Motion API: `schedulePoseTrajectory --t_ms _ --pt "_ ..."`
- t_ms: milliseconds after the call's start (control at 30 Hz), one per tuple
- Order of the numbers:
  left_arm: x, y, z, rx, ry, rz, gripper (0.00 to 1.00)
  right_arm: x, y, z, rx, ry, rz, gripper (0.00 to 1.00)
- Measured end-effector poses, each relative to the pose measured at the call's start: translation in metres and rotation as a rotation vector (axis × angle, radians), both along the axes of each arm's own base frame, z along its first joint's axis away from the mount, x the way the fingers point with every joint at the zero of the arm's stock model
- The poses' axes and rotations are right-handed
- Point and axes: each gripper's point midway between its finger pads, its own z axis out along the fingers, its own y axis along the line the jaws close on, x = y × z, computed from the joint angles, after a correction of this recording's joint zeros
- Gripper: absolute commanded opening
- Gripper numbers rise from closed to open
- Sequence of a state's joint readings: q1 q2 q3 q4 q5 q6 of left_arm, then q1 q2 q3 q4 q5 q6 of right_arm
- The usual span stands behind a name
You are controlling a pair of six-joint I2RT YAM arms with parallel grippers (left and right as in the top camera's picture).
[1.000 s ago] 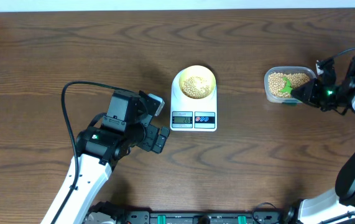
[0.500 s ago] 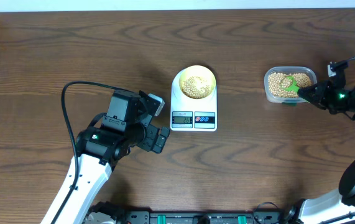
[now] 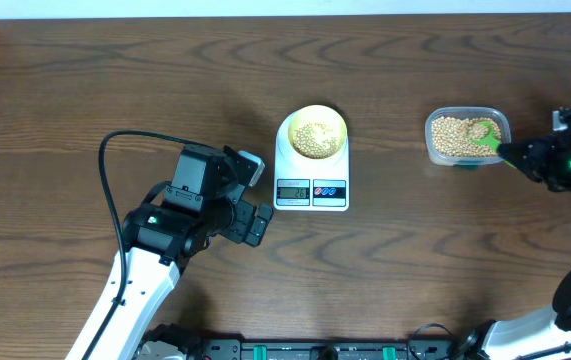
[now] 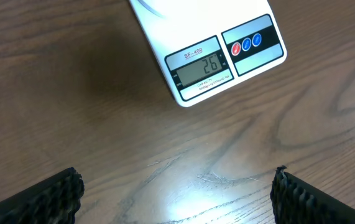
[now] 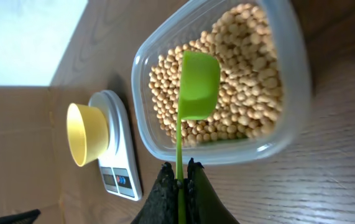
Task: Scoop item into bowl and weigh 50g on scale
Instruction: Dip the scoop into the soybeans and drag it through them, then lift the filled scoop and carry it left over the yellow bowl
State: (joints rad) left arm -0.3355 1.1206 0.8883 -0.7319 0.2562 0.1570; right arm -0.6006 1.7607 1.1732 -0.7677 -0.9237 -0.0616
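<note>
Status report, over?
Right gripper shut on green plastic scoop over clear tub of tan beans. Left gripper open. Yellow bowl on white scale. Nothing blocking.

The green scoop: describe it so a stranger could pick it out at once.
On the wooden table's right side sits a clear tub of tan beans. The scoop is over those beans, its thin handle pinched in the right hand. Its bright green sets it apart; the bowl on the scale is pale yellow.

Count: 1 scale, 1 bowl, 1 tub, 1 scoop, 2 grippers: left gripper, right gripper. Beans: too many to count.
</note>
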Motion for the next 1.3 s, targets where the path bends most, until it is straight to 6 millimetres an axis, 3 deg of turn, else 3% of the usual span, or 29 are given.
schedulePoseTrajectory --t_ms 467,1133,1300 --pt "0.000 0.000 0.000 0.000 0.000 0.000 0.98 -0.022 0.001 -0.009 0.194 -0.064 -0.056 0.01" --pt "0.000 0.000 0.000 0.000 0.000 0.000 0.98 -0.018 0.006 0.011 0.300 -0.132 -0.048 0.01" --pt "0.000 0.000 0.000 0.000 0.000 0.000 0.98 -0.016 0.018 0.012 0.312 -0.127 -0.018 0.01"
